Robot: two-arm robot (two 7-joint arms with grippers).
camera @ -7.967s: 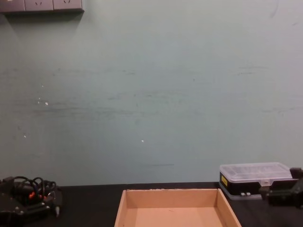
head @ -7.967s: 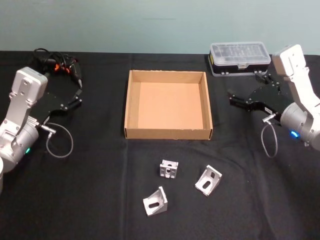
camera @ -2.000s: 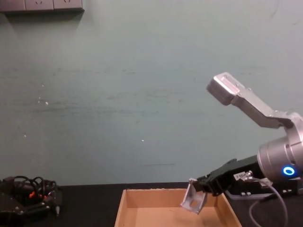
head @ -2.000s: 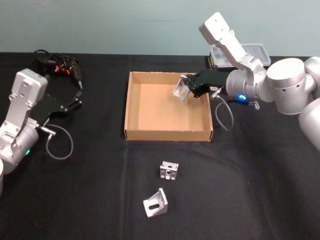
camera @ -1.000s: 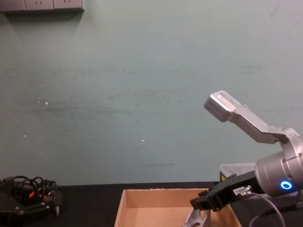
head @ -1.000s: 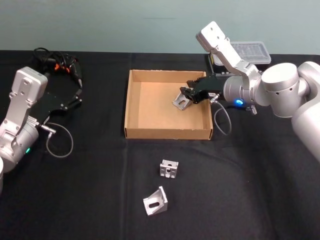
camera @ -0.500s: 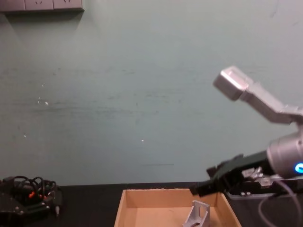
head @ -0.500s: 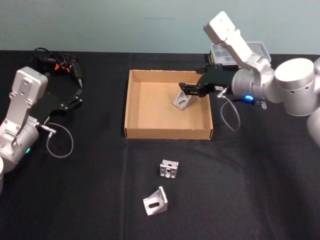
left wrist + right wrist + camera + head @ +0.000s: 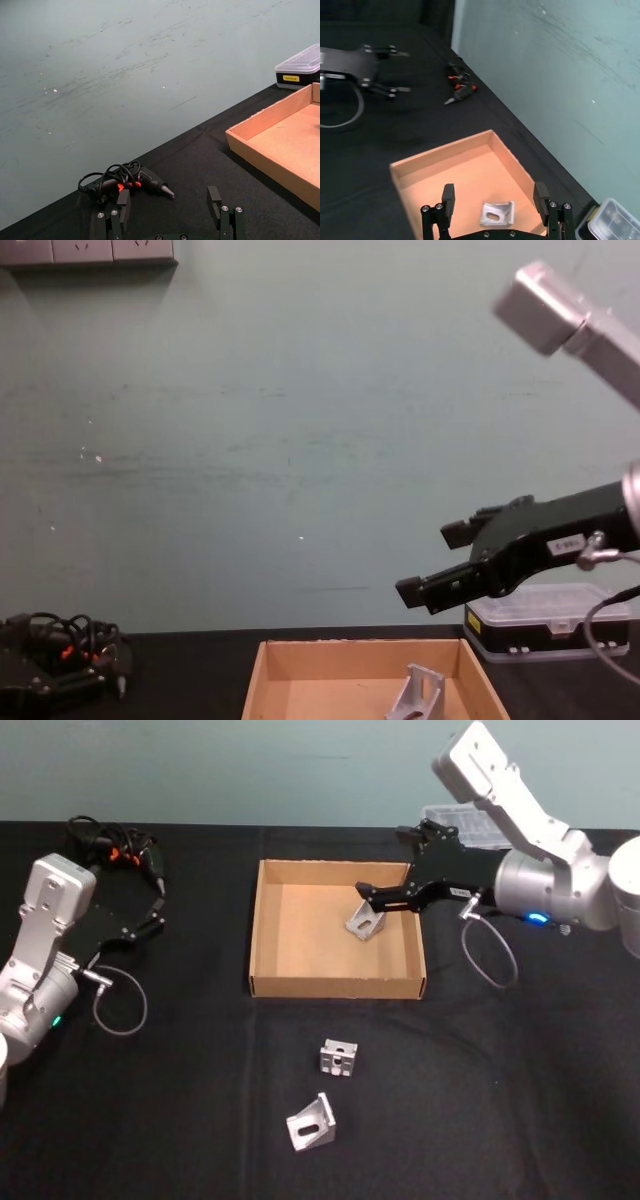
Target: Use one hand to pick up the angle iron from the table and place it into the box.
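One silver angle iron (image 9: pixel 365 922) lies inside the tan cardboard box (image 9: pixel 335 987), near its far right corner, and leans upright in the chest view (image 9: pixel 418 695). My right gripper (image 9: pixel 381 861) hovers open above it, holding nothing. Its wrist view looks down between its spread fingers at the angle iron (image 9: pixel 496 213) and the box floor (image 9: pixel 445 170). Two more angle irons (image 9: pixel 339 1058) (image 9: pixel 311 1123) rest on the black table (image 9: pixel 500 1100) in front of the box. My left gripper (image 9: pixel 158 906) is parked open at the left.
A black case with a clear lid (image 9: pixel 545 618) stands behind the box on the right, close under my right arm. A black tool with looped cables and red bits (image 9: pixel 118 850) lies at the far left. Bare tabletop spreads around the two loose angle irons.
My right gripper opened and let go of the angle iron, which stays in the box. The gripper then rose and drew back to the right. The left arm has not moved.
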